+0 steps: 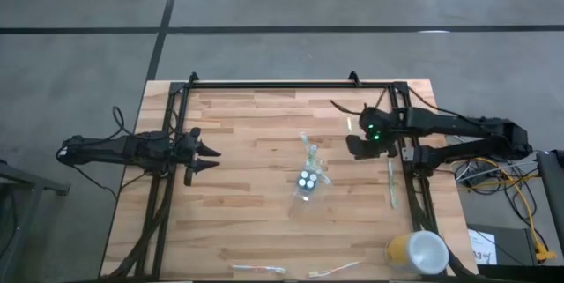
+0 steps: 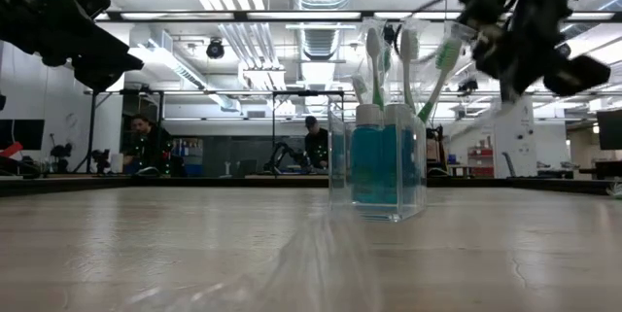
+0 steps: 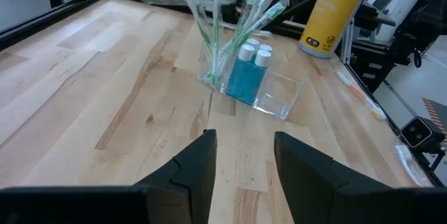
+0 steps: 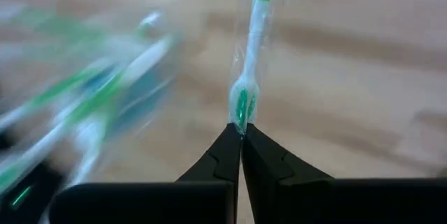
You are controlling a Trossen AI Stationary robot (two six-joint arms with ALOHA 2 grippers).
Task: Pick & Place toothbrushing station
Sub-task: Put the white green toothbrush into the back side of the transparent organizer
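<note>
Right gripper [image 4: 241, 135] pinching a wrapped toothbrush [image 4: 253, 56] by its tip.
My worry: so thin a pinch could slip before reaching the clear cup [image 1: 307, 182] mid-table; left gripper [image 1: 210, 155] waits spread at the left edge.

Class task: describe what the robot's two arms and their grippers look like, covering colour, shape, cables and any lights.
Both arms are dark, slim and jointed. The left gripper ends in two pointed black fingers, angular and wedge-shaped. The right gripper has similar tapered black fingers, with green lights glowing on its wrist. Black cables loop off both arms.
</note>
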